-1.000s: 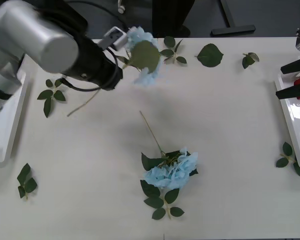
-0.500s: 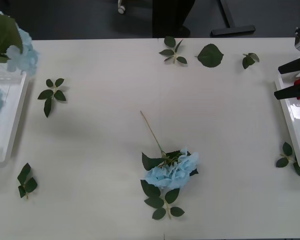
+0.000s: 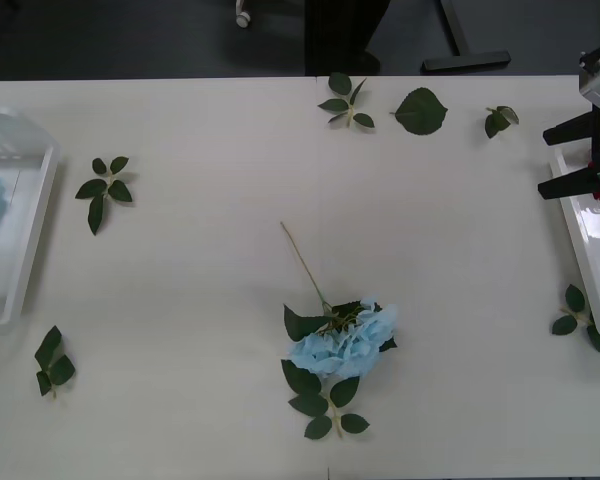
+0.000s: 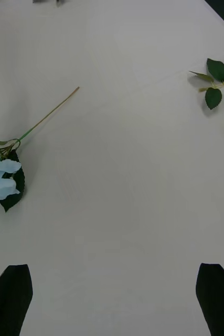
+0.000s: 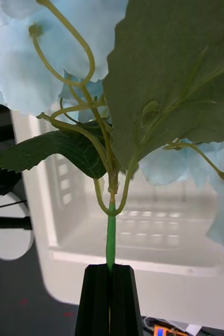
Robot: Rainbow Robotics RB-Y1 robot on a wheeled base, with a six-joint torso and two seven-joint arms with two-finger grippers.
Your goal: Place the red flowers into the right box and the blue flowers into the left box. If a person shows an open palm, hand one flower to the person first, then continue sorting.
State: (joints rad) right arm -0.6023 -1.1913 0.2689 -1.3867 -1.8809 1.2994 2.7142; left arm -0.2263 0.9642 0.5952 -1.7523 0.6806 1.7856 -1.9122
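The left gripper (image 5: 110,273) is pinching a blue flower (image 5: 159,100) by its stem above the left box (image 3: 25,240), seemingly about to release it. Another blue flower (image 3: 342,340) is lying mid-table. The right gripper (image 4: 112,294) is hanging spread, near the right box (image 3: 590,250).

No readable text, label, brand, number or sign appears on the table (image 3: 460,300), the left box (image 3: 30,230), the right box (image 3: 585,250) or the blue flowers (image 3: 345,340). Small markings on the right arm's fixture at the table's edge are too small to read.
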